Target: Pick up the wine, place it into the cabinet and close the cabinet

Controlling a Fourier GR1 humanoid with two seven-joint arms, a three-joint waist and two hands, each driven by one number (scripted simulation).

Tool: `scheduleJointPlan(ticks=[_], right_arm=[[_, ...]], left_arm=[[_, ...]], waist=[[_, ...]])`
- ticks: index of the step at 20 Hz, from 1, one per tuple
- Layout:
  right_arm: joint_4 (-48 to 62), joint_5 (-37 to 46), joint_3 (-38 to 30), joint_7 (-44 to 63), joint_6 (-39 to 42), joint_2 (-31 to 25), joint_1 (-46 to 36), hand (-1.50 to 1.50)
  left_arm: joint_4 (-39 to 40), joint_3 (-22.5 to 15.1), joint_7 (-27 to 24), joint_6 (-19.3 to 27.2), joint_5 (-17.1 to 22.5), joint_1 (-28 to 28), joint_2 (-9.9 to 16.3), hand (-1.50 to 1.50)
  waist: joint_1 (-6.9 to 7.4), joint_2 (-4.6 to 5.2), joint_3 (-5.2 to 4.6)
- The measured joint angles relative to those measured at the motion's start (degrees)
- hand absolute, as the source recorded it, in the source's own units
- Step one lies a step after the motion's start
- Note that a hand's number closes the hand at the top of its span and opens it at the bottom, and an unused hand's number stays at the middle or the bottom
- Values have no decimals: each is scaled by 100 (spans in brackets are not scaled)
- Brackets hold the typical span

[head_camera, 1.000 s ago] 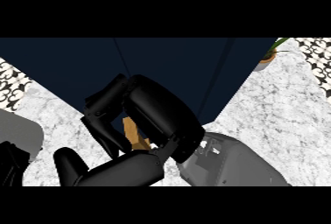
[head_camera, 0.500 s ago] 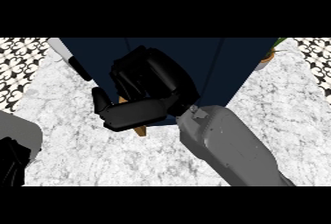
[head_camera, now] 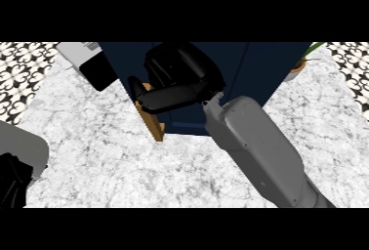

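White marble counter (head_camera: 144, 171) carries a navy cabinet (head_camera: 252, 73); perhaps a potted plant (head_camera: 299, 68) at the far right.

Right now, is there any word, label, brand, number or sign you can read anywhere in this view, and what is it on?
None can be read.
The white appliance on the counter carries a small patch of dark marks near its top edge: too small to read.
The navy cabinet, the right hand and the potted plant show no lettering.
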Motion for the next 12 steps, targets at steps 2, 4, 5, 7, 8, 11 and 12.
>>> scheduleJointPlan(ticks=[2,4,5,7,8,11,12], right_arm=[[147,1,-21,-122,188,-3,-43,150],[249,-24,-51,-175,386,-42,-71,150],[322,-26,-65,-217,490,-62,-101,150],[442,-31,-96,-350,688,-87,-137,150],[501,-16,-102,-406,755,-90,-154,150],[630,-15,-129,-480,920,-108,-216,150],[674,-25,-140,-500,995,-123,-235,150]], left_arm=[[96,33,-31,-42,-13,-85,-10,150],[89,52,5,-62,-3,-104,2,150],[58,50,35,-54,-3,-114,2,150],[87,37,22,-70,-34,-132,-19,150],[80,21,20,-59,-70,-134,-37,150],[94,14,69,-57,-53,-182,-49,150],[82,30,79,-57,-39,-207,-44,150]], waist=[[17,-26,-16],[43,-46,-34],[60,-52,-35],[85,-60,-47],[94,-70,-49],[104,-74,-63],[112,-76,-65]])
